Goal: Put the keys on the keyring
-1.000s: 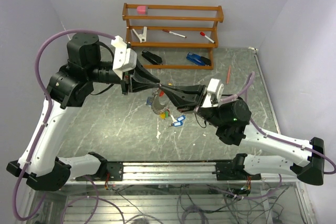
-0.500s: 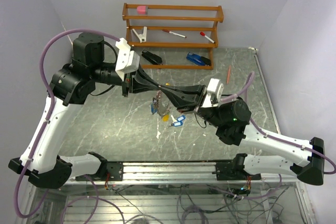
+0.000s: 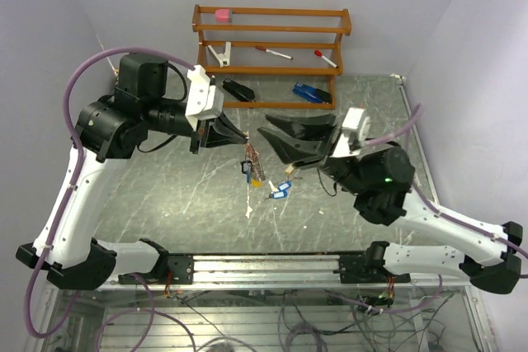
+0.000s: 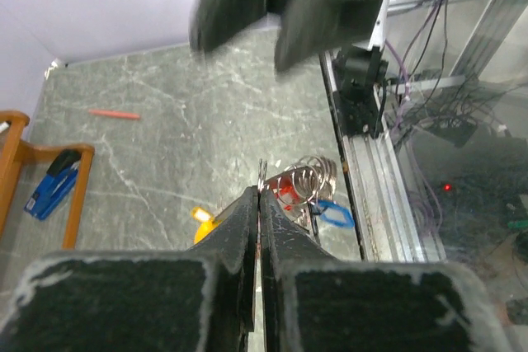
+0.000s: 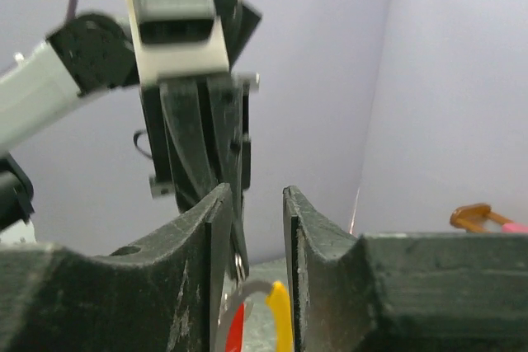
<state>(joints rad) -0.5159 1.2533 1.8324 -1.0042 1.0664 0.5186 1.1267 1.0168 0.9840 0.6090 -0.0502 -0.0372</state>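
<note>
Top external: your left gripper (image 3: 244,135) is clamped on the thin silvery wire keyring (image 3: 252,162), which hangs below its tips with coloured tags bunched on it. Your right gripper (image 3: 266,128) faces it, fingers spread, gripping nothing. Two blue-tagged keys (image 3: 280,190) lie on the dark green marbled table (image 3: 165,195) just beside. Left wrist: you see both fingers (image 4: 239,228) pressed together on the wire, with red, blue and yellow tags dangling beyond. Right wrist: fingers (image 5: 206,237) apart, ring and tags low between them.
</note>
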